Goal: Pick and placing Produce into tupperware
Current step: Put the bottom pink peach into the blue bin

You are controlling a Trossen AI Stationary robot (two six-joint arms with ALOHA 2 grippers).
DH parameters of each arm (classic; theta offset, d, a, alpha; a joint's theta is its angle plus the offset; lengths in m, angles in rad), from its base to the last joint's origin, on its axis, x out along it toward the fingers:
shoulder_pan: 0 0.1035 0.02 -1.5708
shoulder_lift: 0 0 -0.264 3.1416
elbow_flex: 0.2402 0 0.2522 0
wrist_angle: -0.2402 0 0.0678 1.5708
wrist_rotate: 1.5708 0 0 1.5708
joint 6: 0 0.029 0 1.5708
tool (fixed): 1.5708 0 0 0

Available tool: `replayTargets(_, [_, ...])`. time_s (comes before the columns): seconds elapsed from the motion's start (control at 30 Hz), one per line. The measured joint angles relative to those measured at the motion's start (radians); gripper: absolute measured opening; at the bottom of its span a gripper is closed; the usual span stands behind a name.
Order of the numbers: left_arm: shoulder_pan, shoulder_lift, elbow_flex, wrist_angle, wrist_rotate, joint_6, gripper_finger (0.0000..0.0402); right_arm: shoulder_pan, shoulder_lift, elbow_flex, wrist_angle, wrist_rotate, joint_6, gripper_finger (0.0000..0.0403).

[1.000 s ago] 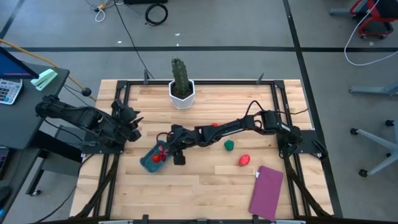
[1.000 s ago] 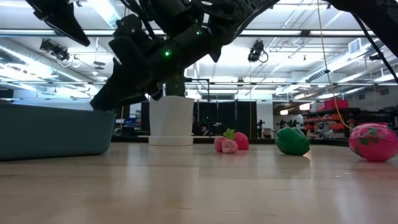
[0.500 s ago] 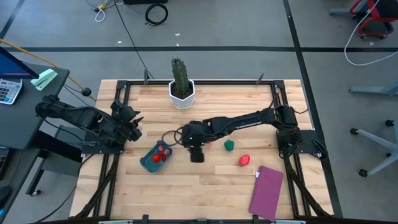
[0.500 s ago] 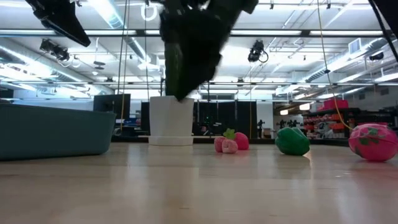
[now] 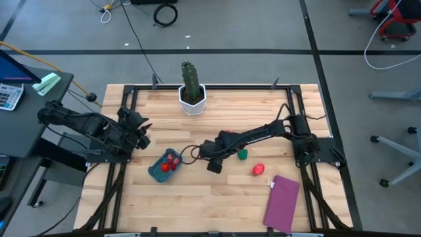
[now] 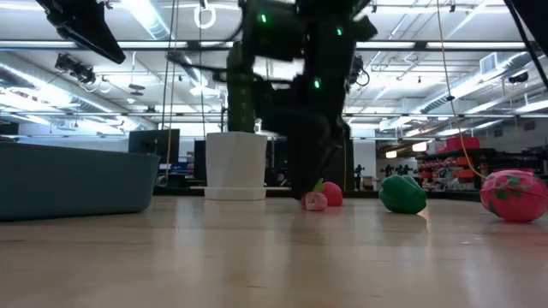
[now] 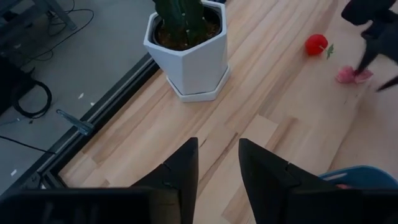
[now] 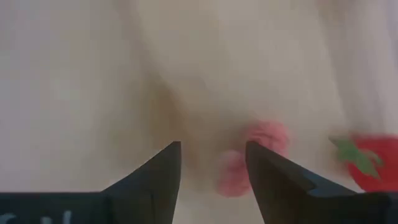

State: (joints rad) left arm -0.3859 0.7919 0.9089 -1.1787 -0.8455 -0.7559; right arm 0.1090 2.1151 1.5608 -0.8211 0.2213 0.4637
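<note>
Mid-table, right gripper [image 8: 211, 168] fingers parted, empty; pink produce piece [image 8: 249, 155] lies just beyond the tips, red strawberry [image 8: 367, 155] beside it, cut off and blurred. Green piece [image 5: 243, 154] near. Tupperware [image 5: 160, 172] holds red pieces. Left gripper [image 7: 217, 165] waits at table's left edge, fingers slightly apart.

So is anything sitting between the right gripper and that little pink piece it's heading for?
Nothing visible. The right gripper is open just above the bare wood, with the small pink piece right ahead of it. The red strawberry lies off to one side, out of the way.
</note>
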Motion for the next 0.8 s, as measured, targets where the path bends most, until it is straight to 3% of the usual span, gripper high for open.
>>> replayTargets(0.17, [0.000,0.001,0.000,0.000,0.000,0.000,0.0115,-0.020,-0.005,-0.070,0.005,0.085,0.118,0.0187])
replayTargets(0.8, [0.000,0.001,0.000,0.000,0.000,0.000,0.0114,-0.021,-0.010,-0.073,-0.028,0.051,0.130,0.0187])
